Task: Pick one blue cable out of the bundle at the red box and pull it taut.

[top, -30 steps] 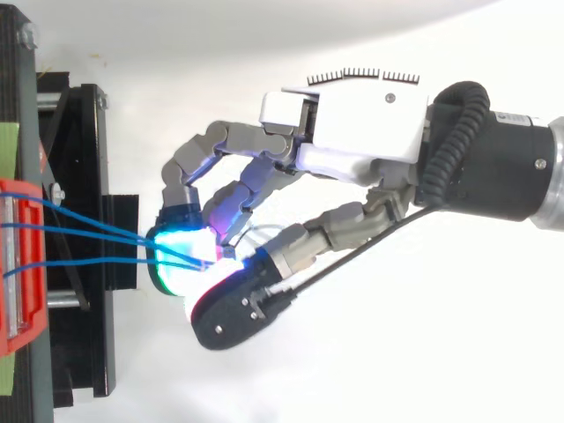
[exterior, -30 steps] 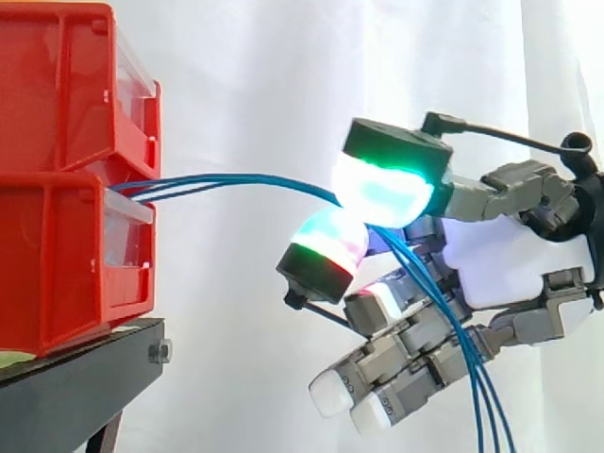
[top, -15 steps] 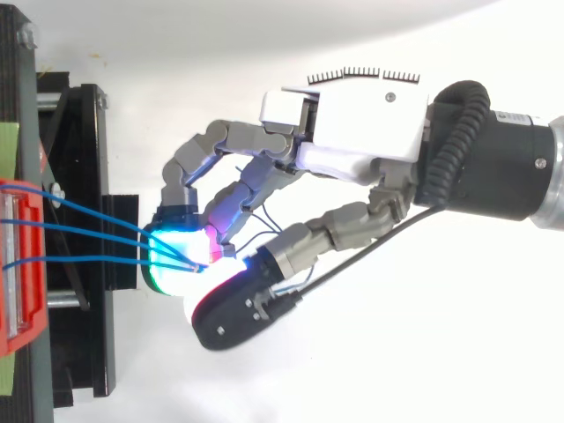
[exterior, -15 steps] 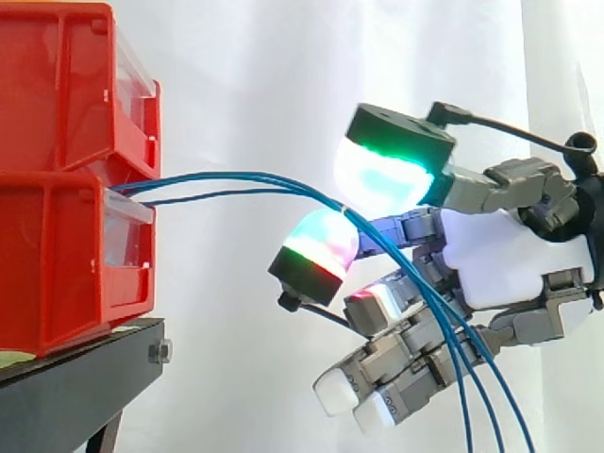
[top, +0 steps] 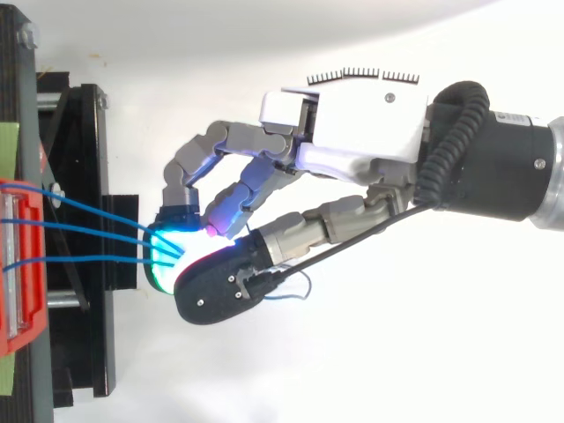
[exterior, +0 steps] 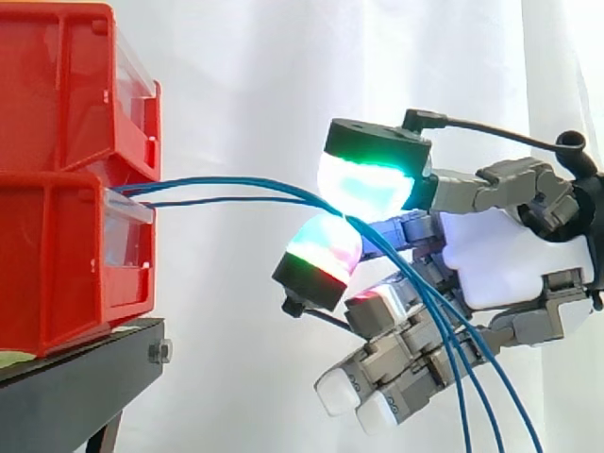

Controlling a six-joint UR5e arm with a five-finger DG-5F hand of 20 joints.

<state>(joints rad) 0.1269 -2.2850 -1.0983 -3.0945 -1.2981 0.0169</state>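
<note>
Blue cables (exterior: 226,179), three of them, run from the front of the lower of two stacked red bins (exterior: 57,255) on a black stand (exterior: 75,377), arch to the right w/ visible slack, then drop past the hand's (exterior: 500,255) palm toward the bottom edge of the side view. Hand sits just right of the bins, approx. level w/ the lower one, before a white curtain (exterior: 264,75). Its fingers are curled; two glowing pads (exterior: 363,184), one green-cyan above, one red-green below, close on the cables from both sides, nipping them between. Other fingers are folded underneath, holding nothing. Top view: cables (top: 88,231) fan slightly from the bin and meet at the pads.
</note>
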